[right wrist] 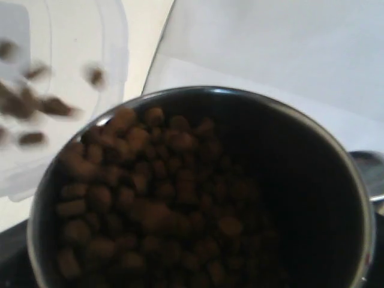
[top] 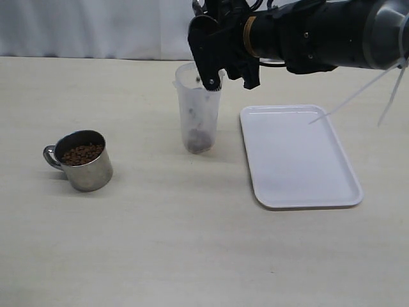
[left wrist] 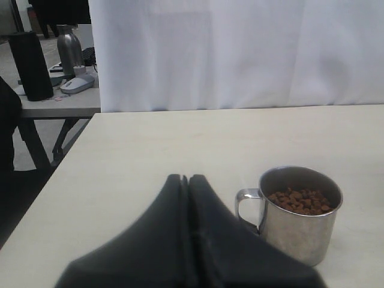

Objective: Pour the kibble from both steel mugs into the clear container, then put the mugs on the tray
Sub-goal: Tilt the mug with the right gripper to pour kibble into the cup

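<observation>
My right gripper [top: 230, 67] hangs over the clear container [top: 198, 109], shut on a tilted steel mug [right wrist: 336, 156]. The mug fills the right wrist view and hides the fingers. Brown kibble [right wrist: 150, 198] lies heaped toward the mug's lower lip, and blurred pellets [right wrist: 36, 105] are falling into the container [right wrist: 72, 72]. A small heap of kibble [top: 199, 139] lies at the container's bottom. The other steel mug [top: 83, 160], full of kibble [top: 82, 153], stands upright at the left. My left gripper [left wrist: 187, 178] is shut and empty, held well above the table and back from that mug [left wrist: 300, 216]. The white tray [top: 300, 160] lies bare on the right.
White cable ties [top: 358, 96] stick out from the right arm above the tray. A white curtain [top: 96, 25] closes off the back. Beyond the table's side edge [left wrist: 66, 162] stands another desk [left wrist: 54, 102] with dark items and a bottle.
</observation>
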You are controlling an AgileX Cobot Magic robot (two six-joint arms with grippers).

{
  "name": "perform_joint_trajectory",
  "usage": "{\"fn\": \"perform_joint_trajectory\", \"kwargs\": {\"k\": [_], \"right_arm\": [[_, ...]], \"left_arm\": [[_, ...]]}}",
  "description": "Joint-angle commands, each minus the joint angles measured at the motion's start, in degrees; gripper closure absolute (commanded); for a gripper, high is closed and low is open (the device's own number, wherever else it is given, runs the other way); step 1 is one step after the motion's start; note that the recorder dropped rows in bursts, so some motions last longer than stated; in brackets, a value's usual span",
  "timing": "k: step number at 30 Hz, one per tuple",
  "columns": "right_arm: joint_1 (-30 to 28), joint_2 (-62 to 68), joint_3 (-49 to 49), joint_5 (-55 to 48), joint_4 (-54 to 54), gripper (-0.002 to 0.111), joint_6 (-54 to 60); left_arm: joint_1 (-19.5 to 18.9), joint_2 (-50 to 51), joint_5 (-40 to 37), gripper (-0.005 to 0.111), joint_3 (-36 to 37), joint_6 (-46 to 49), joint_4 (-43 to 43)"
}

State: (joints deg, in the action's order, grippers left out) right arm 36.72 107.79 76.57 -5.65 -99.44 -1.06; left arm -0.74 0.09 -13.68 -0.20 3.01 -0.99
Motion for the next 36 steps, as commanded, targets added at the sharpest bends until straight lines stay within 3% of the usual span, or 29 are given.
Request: {"fn": "perform_joint_trajectory", "kwargs": {"k": [1,36], "right_arm": [[0.1,-0.5,0.7,0.8,-0.5,0.104,1.4],[0.1,-0.5,2.0,3.7,-0.5,0.104,9.5]], "left_arm": [[0.1,-0.1,0.4,0.107,0.2,-0.1,0.2],[0.1,-0.1,0.7,0.107,0.2,-0.1,0.2]]}}
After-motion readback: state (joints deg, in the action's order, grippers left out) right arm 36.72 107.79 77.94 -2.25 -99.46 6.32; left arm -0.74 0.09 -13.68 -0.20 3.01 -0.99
